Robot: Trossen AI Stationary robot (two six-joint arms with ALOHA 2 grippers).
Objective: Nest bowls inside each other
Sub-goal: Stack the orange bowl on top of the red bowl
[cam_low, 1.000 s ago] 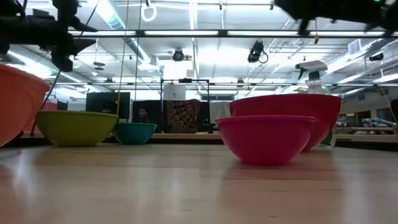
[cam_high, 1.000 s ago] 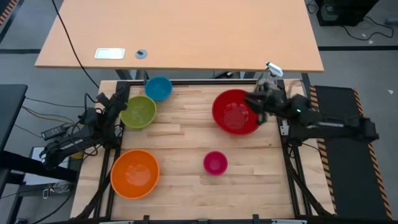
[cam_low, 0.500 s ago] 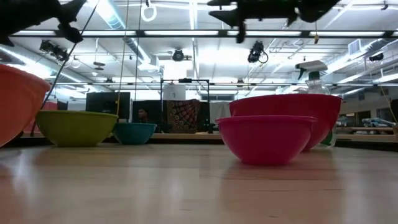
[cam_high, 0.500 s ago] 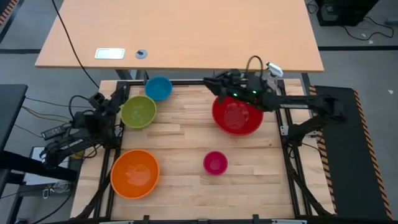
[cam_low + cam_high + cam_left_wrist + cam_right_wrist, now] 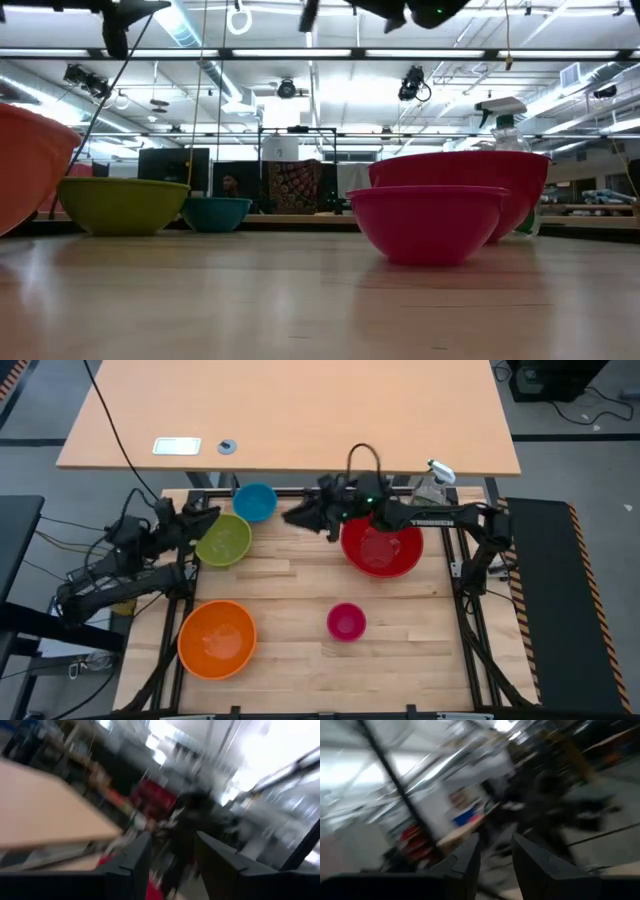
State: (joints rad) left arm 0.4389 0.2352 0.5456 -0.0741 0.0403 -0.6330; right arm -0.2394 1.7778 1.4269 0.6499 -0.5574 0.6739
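Observation:
Five bowls rest upright on their bases on the wooden table: a blue one point(image 5: 255, 501) at the far left, a green one point(image 5: 222, 540) beside it, a large orange one point(image 5: 216, 638) near left, a small magenta one point(image 5: 346, 622) in the middle and a big red one point(image 5: 380, 545) at the far right. My left gripper point(image 5: 207, 514) hangs open above the green bowl's far left rim. My right gripper point(image 5: 292, 515) is open too, high over the bare table between the blue and red bowls. Both wrist views show nothing between the fingers.
A spray bottle point(image 5: 432, 480) stands at the table's far right corner behind the red bowl. A tan desk point(image 5: 290, 415) lies beyond the far edge. Bare wood point(image 5: 290, 575) spreads between the green, red and magenta bowls.
My right gripper has swung from the red bowl's right side across its far rim toward the table's left, rising, rolling and ending short of the blue bowl. My left gripper has risen and tipped its fingers upward beside the green bowl. No bowl has moved.

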